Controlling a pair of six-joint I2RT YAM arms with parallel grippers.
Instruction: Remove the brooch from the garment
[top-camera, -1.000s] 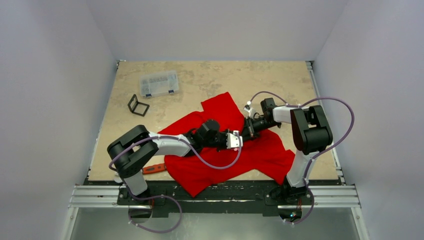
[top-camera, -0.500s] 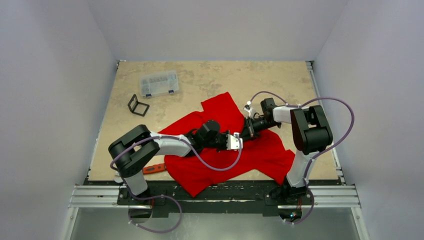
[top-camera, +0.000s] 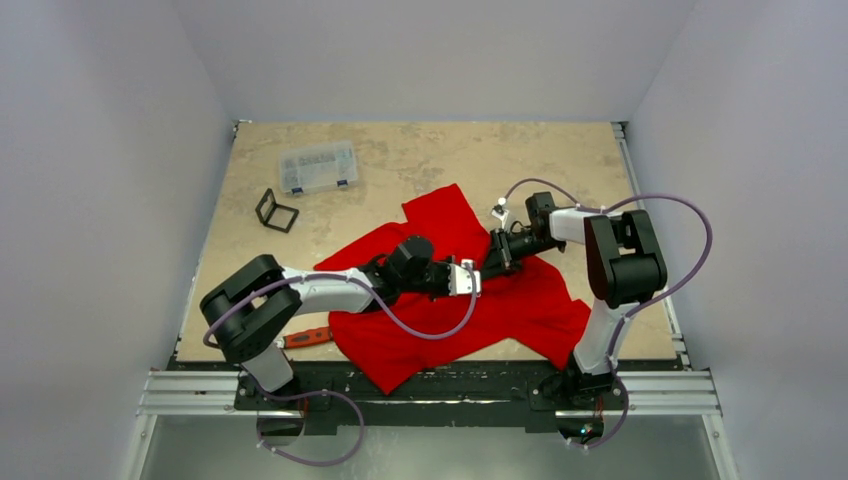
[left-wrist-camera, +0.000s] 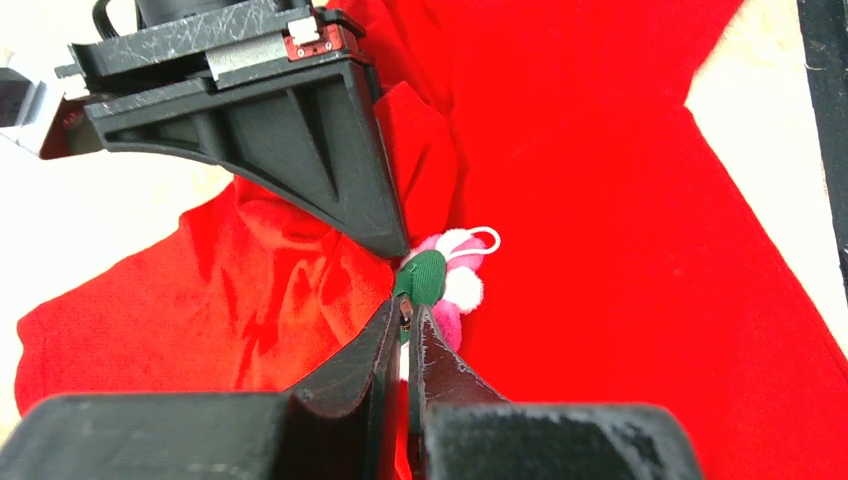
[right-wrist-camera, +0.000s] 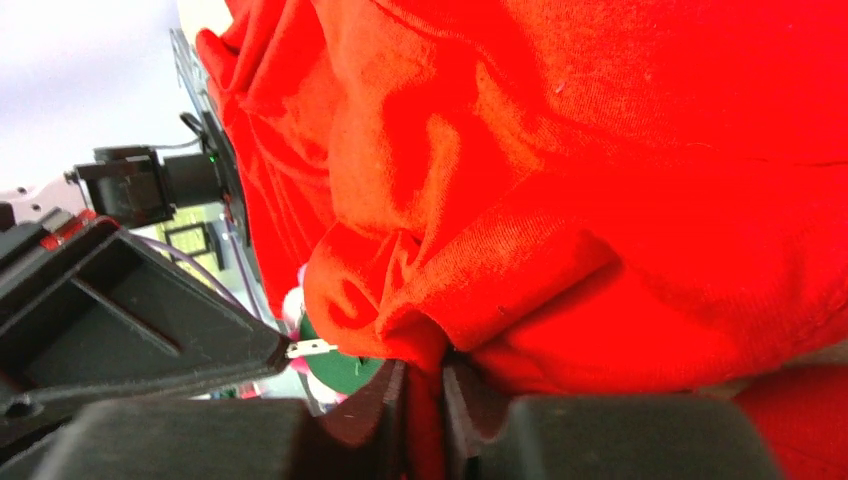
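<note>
The garment (top-camera: 520, 305), a bright red T-shirt, lies crumpled across the table's near middle. In the left wrist view the brooch (left-wrist-camera: 452, 272) stands off the cloth, with pink and white petals and a green backing. My left gripper (left-wrist-camera: 408, 300) is shut on the brooch at that backing. In the right wrist view, its metal pin (right-wrist-camera: 312, 348) pokes out beside the green backing (right-wrist-camera: 340, 368). My right gripper (right-wrist-camera: 425, 378) pinches a raised fold of the garment (right-wrist-camera: 600, 200) right beside the brooch. In the top view the left gripper (top-camera: 472, 279) and right gripper (top-camera: 492, 266) meet tip to tip over the shirt, hiding the brooch.
A clear plastic box (top-camera: 318, 166) sits at the back left, with a small black frame (top-camera: 276, 210) in front of it. A red-handled wrench (top-camera: 305, 337) lies by the left arm's base. The tan table (top-camera: 420, 150) ends at metal rails near the arm bases.
My left gripper has closed onto the brooch, and the left arm's elbow has swung left. The right gripper's jaws have eased slightly on the cloth; it has shifted slightly away.
</note>
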